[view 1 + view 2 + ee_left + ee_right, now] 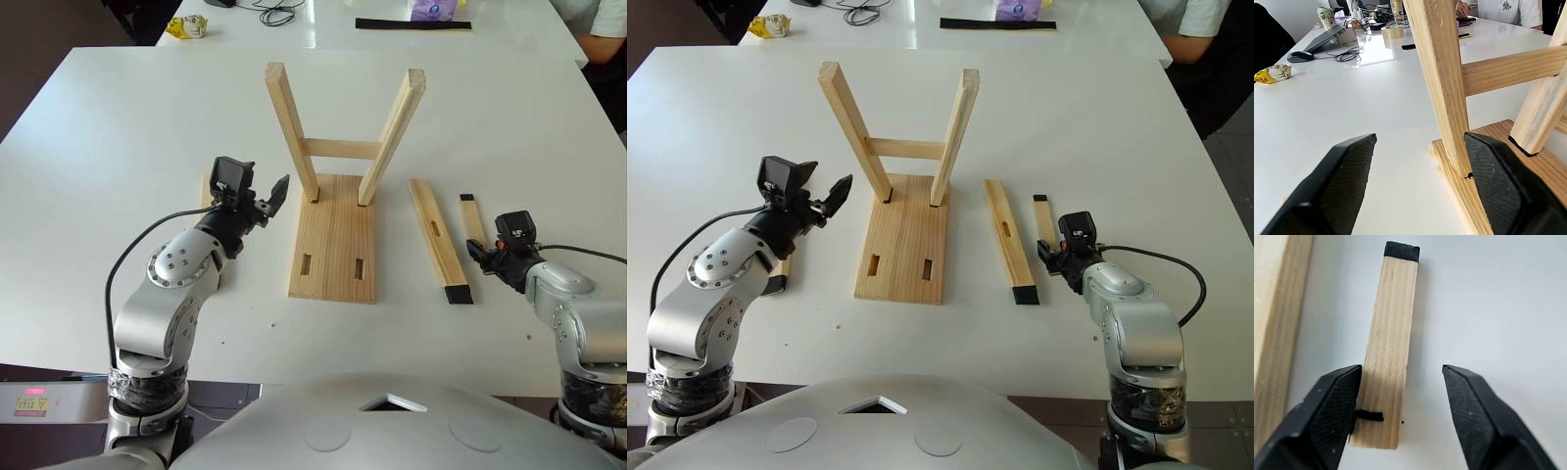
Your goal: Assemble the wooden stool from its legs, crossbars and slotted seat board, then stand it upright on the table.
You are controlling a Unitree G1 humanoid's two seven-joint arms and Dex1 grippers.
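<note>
The slotted seat board [333, 240] lies flat on the worktop [118, 127]. Two legs [290, 127] stand in its far slots, leaning apart and joined by a crossbar [340, 149]. The left tool [1420, 138] is spread open just left of the board, beside the nearer standing leg (touching neither). Right of the board lies a loose leg [438, 238], and beyond it a short crossbar [1391, 357]. The right tool [1401, 369] gapes open astride that piece's near end. Another wooden piece [774, 279] lies left of the board, partly under the left arm.
</note>
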